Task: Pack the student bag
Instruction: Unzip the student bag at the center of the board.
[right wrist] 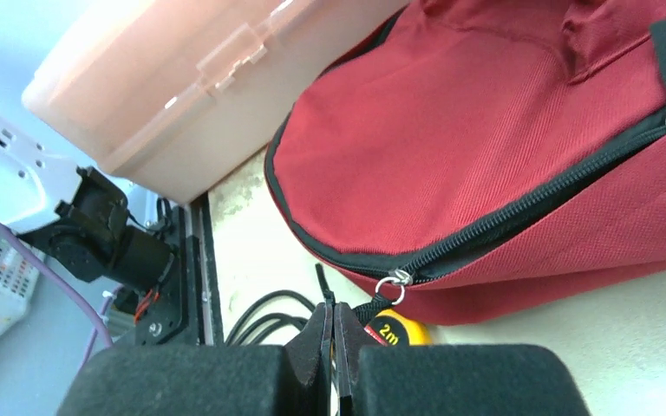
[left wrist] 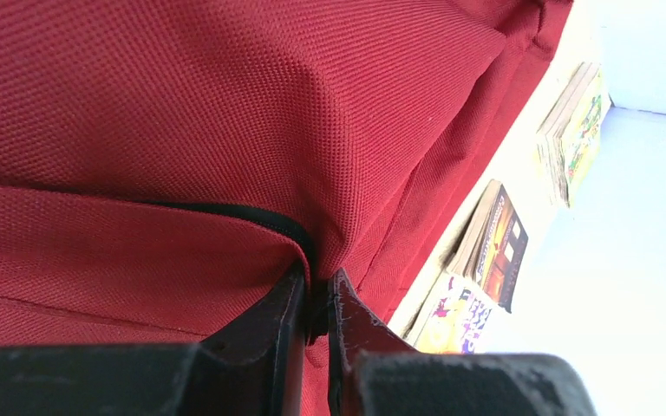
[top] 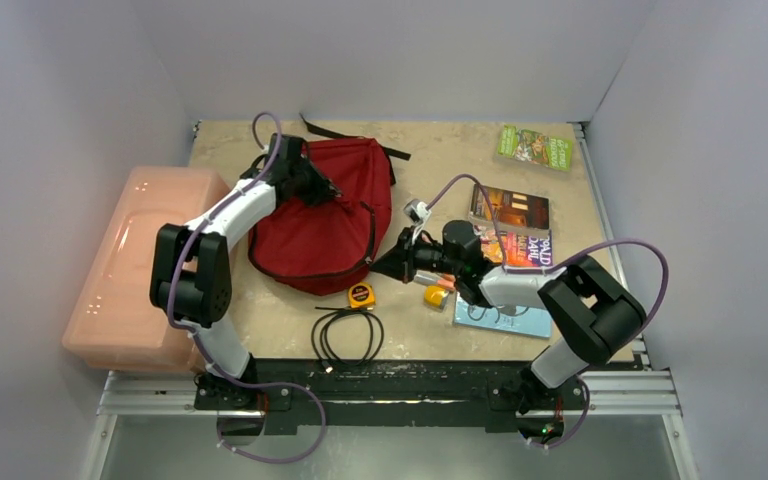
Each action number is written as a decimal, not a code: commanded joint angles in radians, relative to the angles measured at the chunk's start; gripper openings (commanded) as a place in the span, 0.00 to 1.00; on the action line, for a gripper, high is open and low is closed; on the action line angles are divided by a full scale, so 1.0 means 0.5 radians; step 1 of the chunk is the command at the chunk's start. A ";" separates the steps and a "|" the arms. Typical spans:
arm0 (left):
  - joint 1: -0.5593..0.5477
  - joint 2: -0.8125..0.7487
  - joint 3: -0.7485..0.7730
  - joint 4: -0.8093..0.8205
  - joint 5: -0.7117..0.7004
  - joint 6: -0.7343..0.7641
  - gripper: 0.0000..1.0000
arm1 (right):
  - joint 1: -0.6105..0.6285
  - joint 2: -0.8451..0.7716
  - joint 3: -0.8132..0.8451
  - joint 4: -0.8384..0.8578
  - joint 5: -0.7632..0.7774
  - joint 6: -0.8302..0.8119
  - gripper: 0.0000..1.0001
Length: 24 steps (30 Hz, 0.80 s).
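Note:
The dark red student bag lies at the table's centre-left, its black zipper running along the near side. My left gripper is shut on a fold of the bag's fabric by a black seam, fingertips pressed into the cloth. My right gripper sits at the bag's near right edge. In the right wrist view it is shut on the black zipper pull strap, which leads to the metal ring of the slider.
A yellow tape measure and a coiled black cable lie in front of the bag. Several books lie to the right, a green one far back. A pale pink plastic box stands at the left.

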 commanded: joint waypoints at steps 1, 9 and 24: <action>0.028 -0.032 0.102 0.270 -0.031 0.036 0.00 | -0.110 -0.053 0.042 0.175 -0.066 0.075 0.00; -0.326 -0.473 0.101 -0.472 -0.484 0.892 0.77 | -0.295 0.024 0.219 0.208 -0.131 0.250 0.00; -0.600 0.448 1.057 -1.103 0.029 0.925 0.59 | -0.298 -0.044 0.107 0.195 -0.099 0.174 0.00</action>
